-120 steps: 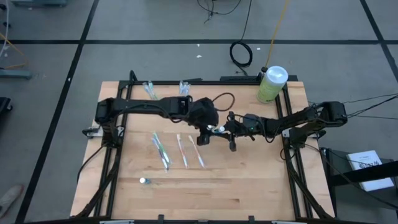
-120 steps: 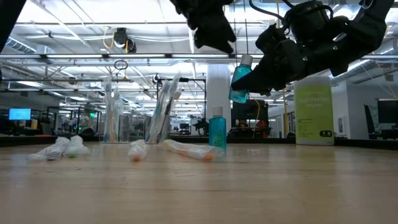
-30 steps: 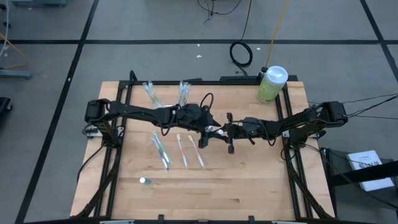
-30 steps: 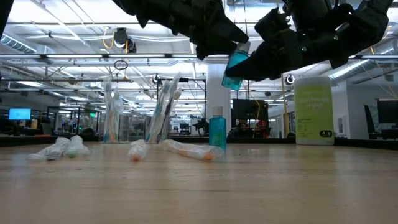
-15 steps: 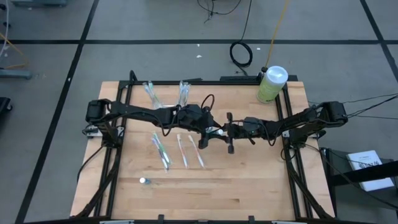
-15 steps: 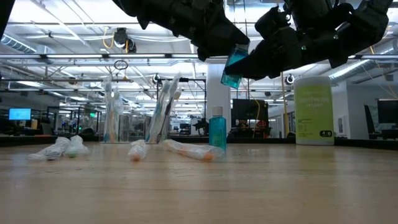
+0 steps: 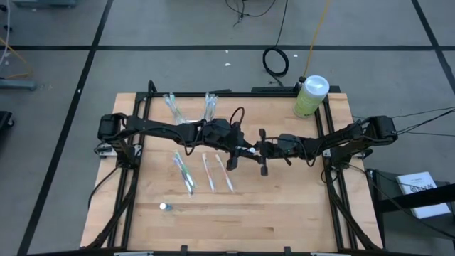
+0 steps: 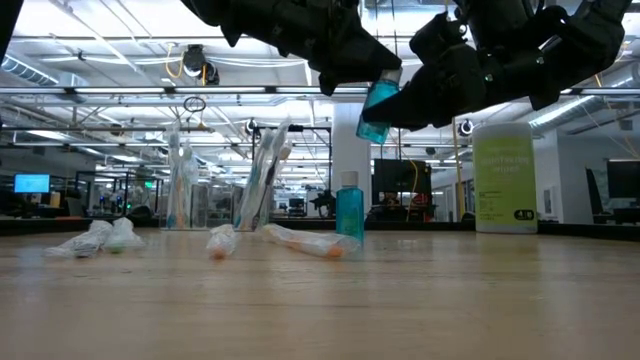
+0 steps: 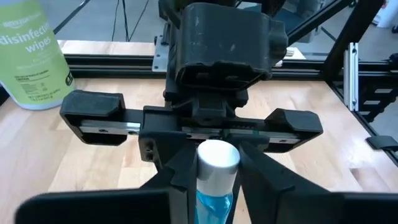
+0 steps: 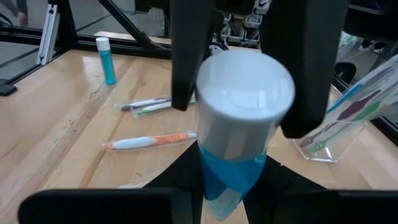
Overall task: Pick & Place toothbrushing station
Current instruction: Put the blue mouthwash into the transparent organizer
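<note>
A small blue bottle (image 8: 377, 108) with a white cap (image 7: 250, 150) hangs above the table's middle between my two grippers. My right gripper (image 10: 227, 193) comes from the table's right and is shut on it. My left gripper (image 10: 245, 68) comes from the left, its fingers closed in at the cap. Two clear holders (image 7: 173, 104) (image 7: 210, 105) with toothbrushes stand on their bases at the table's far left; one shows in the right wrist view (image 10: 336, 134). No gripper touches them. My left gripper has its two fingers (image 10: 186, 56) against opposite sides of the bottle's white cap (image 10: 208, 93), at the bottle's top end. They come roughly level from the table's left. My right gripper pinches the bottle's blue body (image 10: 217, 171) below the cap between its two fingers, coming roughly level from the table's right. The bottle is clear of the table, cap up and a little tilted, its bottom (image 8: 370, 132) hanging below the fingers.
Four wrapped toothbrushes (image 7: 183, 173) (image 7: 208, 173) (image 7: 226, 173) lie on the wood below the grippers. A second small blue bottle (image 7: 164, 206) stands near the front left. A green wipes canister (image 7: 311, 96) stands at the far right corner. A black frame (image 7: 332, 178) borders the table.
</note>
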Robot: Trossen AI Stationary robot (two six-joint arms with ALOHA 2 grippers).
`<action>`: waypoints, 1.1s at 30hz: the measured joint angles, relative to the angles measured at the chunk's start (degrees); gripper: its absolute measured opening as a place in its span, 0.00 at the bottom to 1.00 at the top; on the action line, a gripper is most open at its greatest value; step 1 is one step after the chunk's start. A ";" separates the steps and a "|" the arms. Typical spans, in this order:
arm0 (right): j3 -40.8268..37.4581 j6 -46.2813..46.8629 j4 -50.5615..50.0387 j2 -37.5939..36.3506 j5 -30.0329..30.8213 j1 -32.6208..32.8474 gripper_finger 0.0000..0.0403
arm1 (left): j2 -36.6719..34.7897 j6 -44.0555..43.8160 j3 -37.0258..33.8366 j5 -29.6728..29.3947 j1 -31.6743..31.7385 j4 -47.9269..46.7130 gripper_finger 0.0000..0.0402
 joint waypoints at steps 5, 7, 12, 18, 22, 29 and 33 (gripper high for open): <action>0.00 0.02 -0.03 0.00 -0.02 0.00 0.17 | 0.00 -0.09 0.00 -0.02 -0.02 -0.07 0.21; 0.00 0.00 -0.03 0.00 -0.04 0.00 0.17 | 0.00 0.06 0.00 -0.13 -0.11 -0.07 0.21; 0.20 1.96 0.59 -0.13 -0.04 -0.01 0.21 | -2.66 -0.30 -0.02 -0.89 -0.11 -1.47 0.19; 0.15 2.64 -1.01 -0.14 0.29 -0.13 0.32 | -10.92 1.29 -0.14 -8.15 -0.65 -7.94 0.19; -0.02 4.57 -2.30 -0.07 -0.22 -0.13 0.39 | -17.06 2.10 0.14 -15.34 -0.47 -13.61 0.20; -0.04 5.21 -8.05 -2.50 -0.11 -0.28 0.46 | -26.18 0.86 0.09 -28.64 -0.30 -25.03 0.20; 0.00 5.81 -13.22 -8.04 -0.04 -0.80 0.46 | -28.91 -0.06 0.02 -35.23 -0.24 -30.20 0.18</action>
